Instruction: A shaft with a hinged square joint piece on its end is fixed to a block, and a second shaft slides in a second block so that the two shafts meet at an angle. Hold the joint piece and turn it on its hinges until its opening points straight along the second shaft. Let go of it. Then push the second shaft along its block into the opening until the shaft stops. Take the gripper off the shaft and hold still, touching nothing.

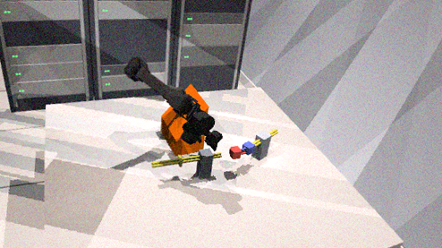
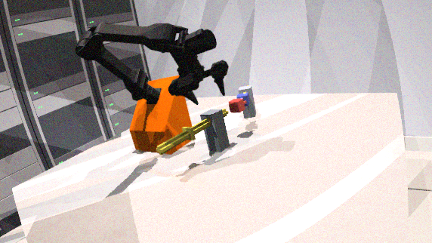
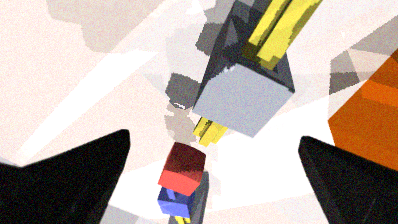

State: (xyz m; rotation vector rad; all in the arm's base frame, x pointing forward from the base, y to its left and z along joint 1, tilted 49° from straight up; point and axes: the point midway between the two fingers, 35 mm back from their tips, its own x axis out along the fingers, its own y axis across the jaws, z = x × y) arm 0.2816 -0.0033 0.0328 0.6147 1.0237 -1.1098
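Observation:
The red joint piece [image 1: 235, 152] [image 2: 236, 106] [image 3: 182, 168] hangs from the blue hinge part [image 1: 248, 148] [image 3: 175, 202] on the first yellow shaft [image 1: 274, 133], which the far grey block [image 1: 261, 147] [image 2: 249, 109] holds. The red piece looks roughly turned toward the second shaft; its opening is not clearly visible. The second yellow shaft [image 1: 165, 162] [image 2: 170, 143] [image 3: 285, 42], with a small crosspiece [image 1: 180, 159] [image 2: 188, 133], passes through the near grey block [image 1: 205, 167] [image 2: 216, 132] [image 3: 245, 100]. Its tip is a short gap from the red piece. My gripper [image 2: 210, 98] [image 3: 215, 141] is open and empty above the near block, touching nothing.
The orange arm base [image 1: 191, 136] [image 2: 158, 122] [image 3: 370, 115] stands close behind the second shaft. The pale table [image 1: 269, 226] [image 2: 302, 181] carries both blocks. Dark server racks [image 1: 129, 34] [image 2: 45, 56] stand behind the table.

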